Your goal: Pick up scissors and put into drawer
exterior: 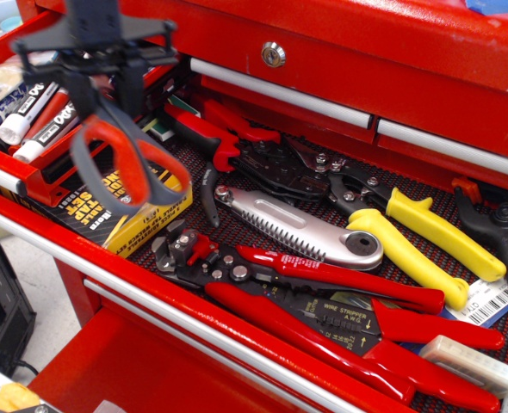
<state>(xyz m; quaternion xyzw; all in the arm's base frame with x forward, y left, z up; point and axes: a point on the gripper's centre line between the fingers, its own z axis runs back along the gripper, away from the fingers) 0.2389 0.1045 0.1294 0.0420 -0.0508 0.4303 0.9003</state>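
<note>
A: Item one, the gripper (pixel 99 73)?
B: Dark, at top left, clamped on the blade end of the scissors (pixel 120 168). Handles hang down, grey loops lined orange-red, in the air and touching nothing below.

A: Location against the drawer (pixel 30 176)?
B: The scissors hang over its red front rail and the yellow-and-black wrench set box (pixel 138 215) just beside it. The gripper body sits above the drawer's right end.

A: Contents of that drawer?
B: White marker pens (pixel 21 120) lying side by side, partly hidden behind the gripper.

A: Wide drawer, listed left to right?
B: Folding saw (pixel 297 231) with silver handle, red wire strippers (pixel 340 301) along the front, yellow-handled pliers (pixel 426 237), dark pliers (pixel 288 168) behind, a clear plastic case (pixel 473 361) at the far right.

A: Obstructions?
B: The rail and the wrench set box lie directly under the hanging handles.
</note>
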